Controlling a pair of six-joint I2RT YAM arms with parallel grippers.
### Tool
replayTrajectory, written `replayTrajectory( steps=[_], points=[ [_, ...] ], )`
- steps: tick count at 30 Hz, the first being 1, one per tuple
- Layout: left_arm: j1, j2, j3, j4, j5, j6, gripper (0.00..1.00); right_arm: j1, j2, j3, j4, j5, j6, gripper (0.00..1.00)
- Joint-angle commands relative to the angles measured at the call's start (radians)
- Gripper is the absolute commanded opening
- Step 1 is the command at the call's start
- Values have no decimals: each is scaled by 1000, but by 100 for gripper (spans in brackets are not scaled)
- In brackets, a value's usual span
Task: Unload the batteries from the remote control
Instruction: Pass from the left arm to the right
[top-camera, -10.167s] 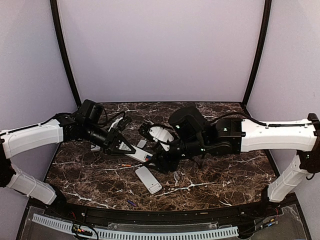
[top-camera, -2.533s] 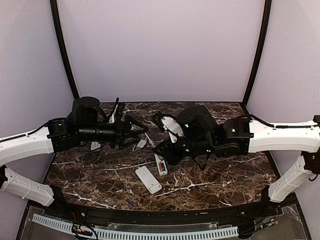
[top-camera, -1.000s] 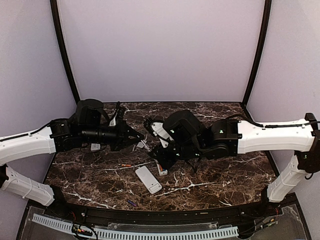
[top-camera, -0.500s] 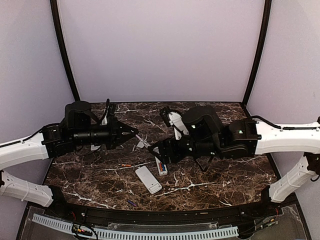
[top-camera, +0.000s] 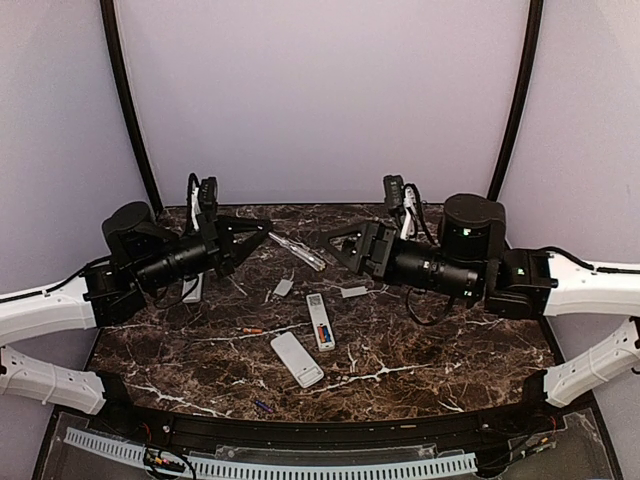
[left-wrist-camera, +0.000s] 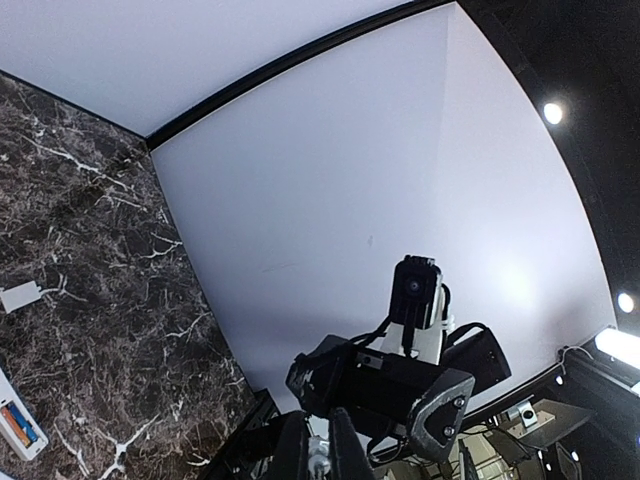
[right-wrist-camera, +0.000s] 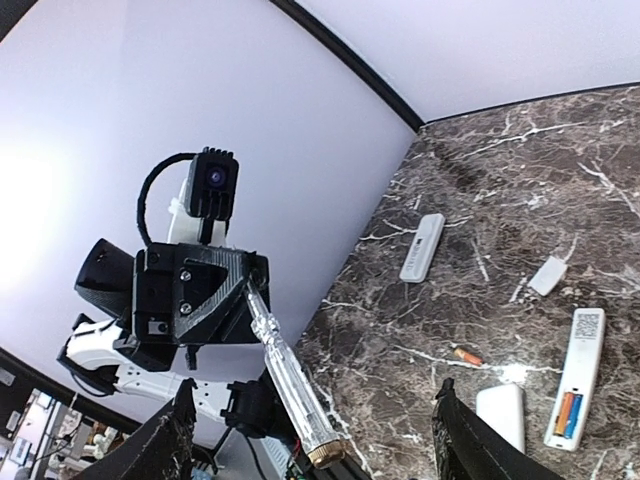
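Observation:
A white remote (top-camera: 319, 321) lies face down mid-table with its battery bay open, holding an orange and a blue battery (top-camera: 323, 336); it also shows in the right wrist view (right-wrist-camera: 577, 376) and the left wrist view (left-wrist-camera: 17, 426). A loose orange battery (top-camera: 250, 329) lies to its left and shows in the right wrist view too (right-wrist-camera: 466, 356). A purple battery (top-camera: 262, 406) lies near the front edge. My left gripper (top-camera: 256, 234) hangs in the air, shut on a clear screwdriver (top-camera: 297, 252) (right-wrist-camera: 290, 385). My right gripper (top-camera: 344, 247) (right-wrist-camera: 315, 388) is open, empty and raised, facing it.
A second white remote (top-camera: 297, 358) lies in front of the open one. A third (top-camera: 193, 290) lies at the left. Two small white covers (top-camera: 284, 287) (top-camera: 353, 292) lie behind the open remote. Lilac walls close in the table on three sides.
Both arms have lifted and drawn back from the open remote. The right gripper has risen and moved back to the right. The left gripper still holds the screwdriver.

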Motion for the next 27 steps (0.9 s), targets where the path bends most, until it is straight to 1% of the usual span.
replayTrajectory(
  steps=[1, 9, 13, 27],
  points=[
    [-2, -36, -18, 133, 12, 22, 0, -3, 34, 12, 124, -92, 32, 78],
    [-2, -36, -32, 171, 19, 10, 0, -4, 111, 41, 230, -186, 35, 71],
    [-2, -34, -31, 181, 29, 15, 0, -4, 126, 56, 262, -201, 37, 64],
    [-1, -31, -38, 205, 46, 22, 0, -8, 137, 75, 291, -213, 54, 39]
  ],
)
